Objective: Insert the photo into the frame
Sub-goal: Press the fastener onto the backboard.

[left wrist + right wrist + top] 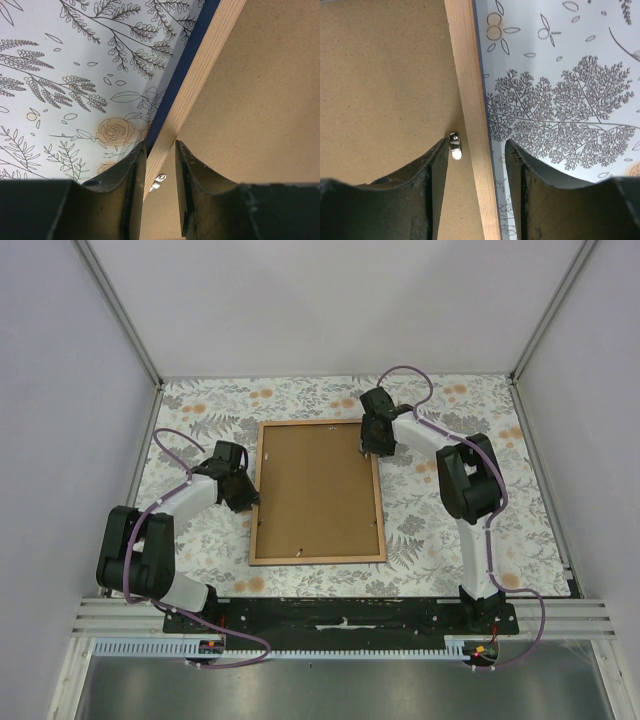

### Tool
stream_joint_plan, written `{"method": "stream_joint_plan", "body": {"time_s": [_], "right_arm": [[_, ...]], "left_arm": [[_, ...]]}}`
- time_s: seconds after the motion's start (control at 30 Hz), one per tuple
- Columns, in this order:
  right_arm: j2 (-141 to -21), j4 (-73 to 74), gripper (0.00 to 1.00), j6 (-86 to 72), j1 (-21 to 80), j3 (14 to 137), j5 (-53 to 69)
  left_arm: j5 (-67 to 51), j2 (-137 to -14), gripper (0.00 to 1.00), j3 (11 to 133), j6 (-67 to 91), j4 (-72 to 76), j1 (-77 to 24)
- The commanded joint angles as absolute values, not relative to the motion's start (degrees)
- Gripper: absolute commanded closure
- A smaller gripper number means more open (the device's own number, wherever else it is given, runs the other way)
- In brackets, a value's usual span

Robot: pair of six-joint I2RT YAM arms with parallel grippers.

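Observation:
The frame lies flat on the floral table with its light wood face up. The brown backing board sits inside it. The photo is hidden. My left gripper is closed on the frame's left rim, with one finger outside by the blue edge and one over the board; the rim runs between the fingers. My right gripper is open and straddles the right rim near the top corner, with wide gaps on both sides.
Small metal turn clips sit on the board beside the rim: one by the left fingers, one by the right fingers. The floral tablecloth surrounds the frame. Grey walls with metal posts enclose the table on three sides.

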State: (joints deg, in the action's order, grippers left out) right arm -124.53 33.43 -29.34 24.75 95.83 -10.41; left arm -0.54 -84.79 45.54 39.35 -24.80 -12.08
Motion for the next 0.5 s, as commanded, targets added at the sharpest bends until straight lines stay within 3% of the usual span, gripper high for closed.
{"method": "stream_joint_plan", "body": {"time_s": [0.0,0.23,0.47], "right_arm": [[-122.5,36.0,0.42,-26.5,25.3,91.7,-9.6],[-122.2,35.9,0.44,-26.0,25.4,91.0,-9.8],[-124.1,36.2,0.61,-26.1,25.4,92.5,-10.3]], "left_arm": [[-1.5,-85.0,0.64,45.5,38.5,-23.8,-12.0],[-1.5,-85.0,0.64,45.4,38.5,-23.7,-12.0],[-1.4,-85.2,0.64,45.4,38.5,-23.7,-12.0]]}}
